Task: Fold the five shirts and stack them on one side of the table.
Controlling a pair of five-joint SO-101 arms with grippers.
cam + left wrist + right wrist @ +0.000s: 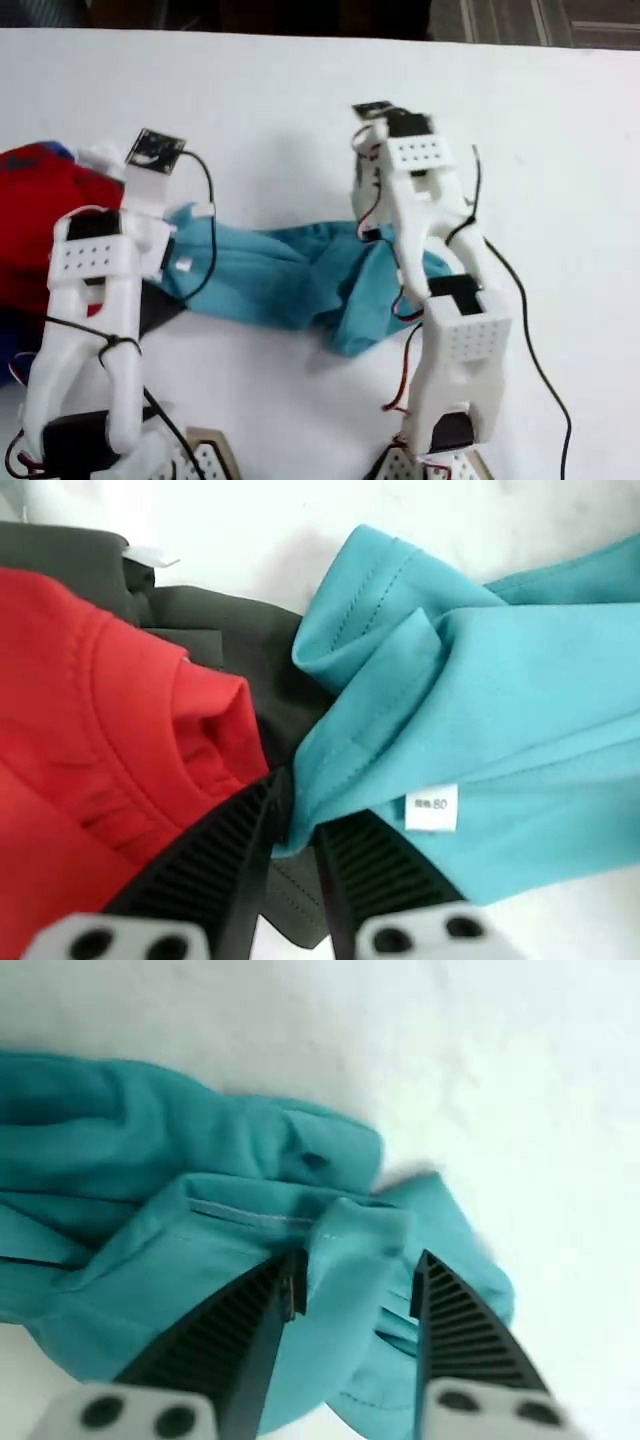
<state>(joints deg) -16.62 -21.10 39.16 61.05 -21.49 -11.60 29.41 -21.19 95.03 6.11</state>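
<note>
A teal shirt (pixel 280 275) lies crumpled across the middle of the table. My left gripper (pixel 298 825) is shut on an edge of the teal shirt (pixel 480 710) near its white size tag (pixel 432 809); in the high view the left gripper (pixel 182 240) sits at the shirt's left end. My right gripper (pixel 360 1280) is open, its fingers straddling a raised fold of the teal shirt (pixel 200 1250) at the shirt's right end, under the right wrist (pixel 378 225). A red shirt (pixel 35 210) and a dark shirt (pixel 230 630) are bunched at the left.
The red shirt (pixel 80 740) and the dark shirt (pixel 160 310) lie in a heap by the table's left edge, with a bit of blue cloth (pixel 14 362) under them. Cables (pixel 530 330) trail from the right arm. White tabletop (pixel 300 100) stretches behind the arms.
</note>
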